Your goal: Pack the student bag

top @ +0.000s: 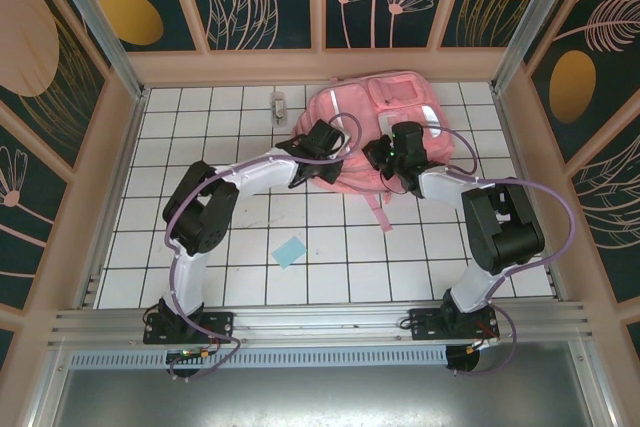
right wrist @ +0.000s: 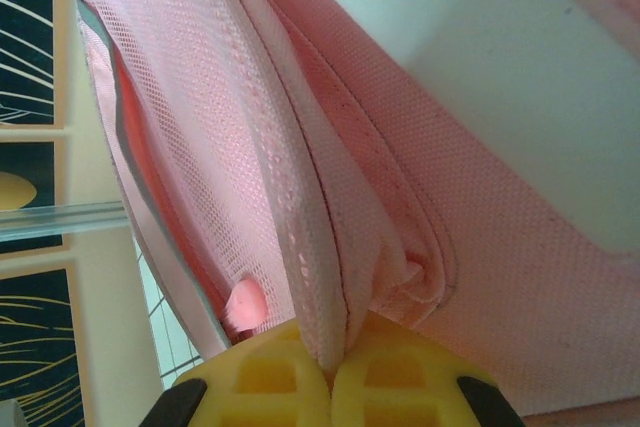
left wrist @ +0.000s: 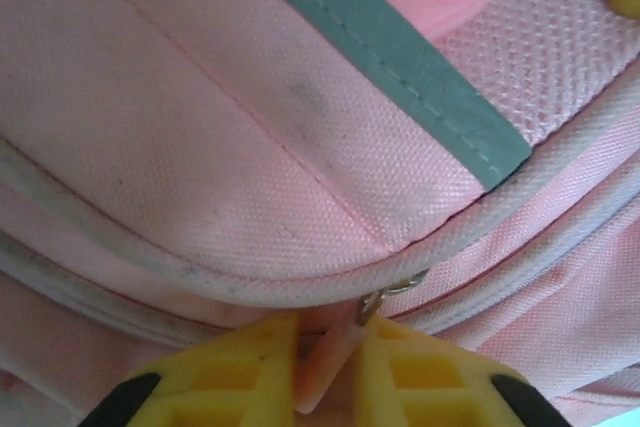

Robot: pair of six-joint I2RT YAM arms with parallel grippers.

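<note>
The student bag (top: 385,107), a large pink backpack, lies at the back middle of the white tiled table. My left gripper (top: 335,145) is at the bag's near left edge. In the left wrist view its yellow fingers (left wrist: 250,367) are closing on a pink zipper pull (left wrist: 332,355), which hangs from a small metal ring under the bag's piped seam (left wrist: 300,292). My right gripper (top: 385,159) is at the bag's near edge, right of the left one. In the right wrist view it (right wrist: 332,372) is shut on a fold of the bag's fabric (right wrist: 320,277) and holds it up.
A light blue square of paper (top: 290,250) lies on the tiles in front of the arms. A small pale object (top: 279,104) sits at the back, left of the bag. A pink strap (top: 378,209) trails toward me. Wooden walls ring the table.
</note>
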